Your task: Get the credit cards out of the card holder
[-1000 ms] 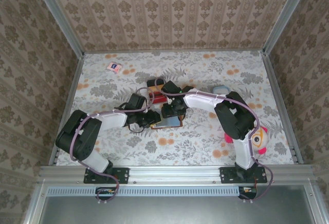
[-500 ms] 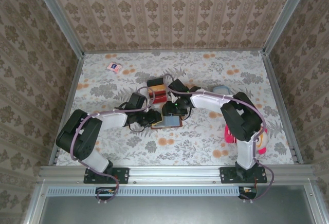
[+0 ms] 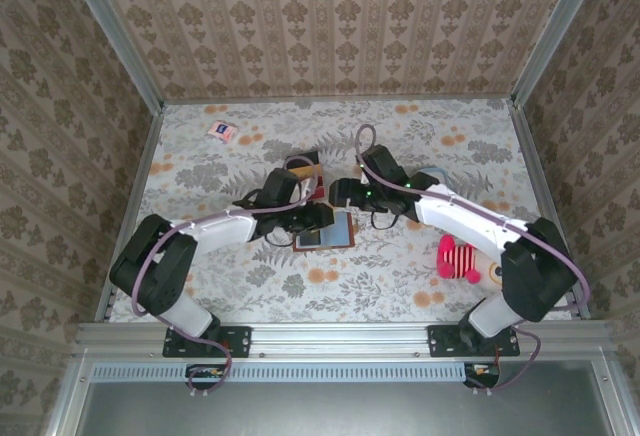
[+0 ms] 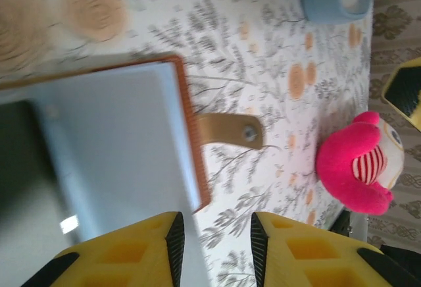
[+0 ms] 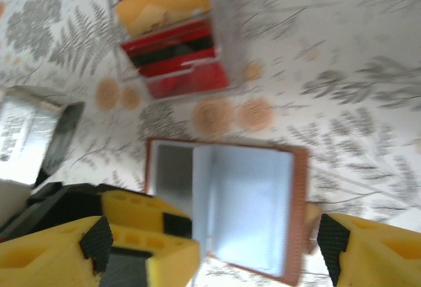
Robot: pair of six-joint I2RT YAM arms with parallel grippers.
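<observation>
The card holder [image 3: 330, 233] lies open on the table, brown-edged with a grey-blue inside [image 5: 247, 208] and a strap tab [image 4: 230, 129]. A darker flat panel [image 5: 168, 168] shows in one half; I cannot tell whether it is a credit card. My left gripper [image 3: 316, 218] is raised over the middle of the holder's far side; its jaws [image 4: 214, 247] stand apart with nothing between them, one finger [image 4: 141, 247] over the inside. My right gripper [image 3: 341, 194] hovers above the holder's far edge, open wide [image 5: 214, 251] and empty.
A red-and-orange tray [image 3: 305, 178] stands just behind the holder. A pink plush toy [image 3: 463, 259] lies to the right, a pale blue bowl [image 3: 430, 173] behind it. A pink-and-white packet [image 3: 222, 130] rests at the far left.
The right gripper has lifted off the holder, drawn back and opened wide, and its arm swung rightward off the toy. The left gripper shifted right along the holder and opened slightly.
</observation>
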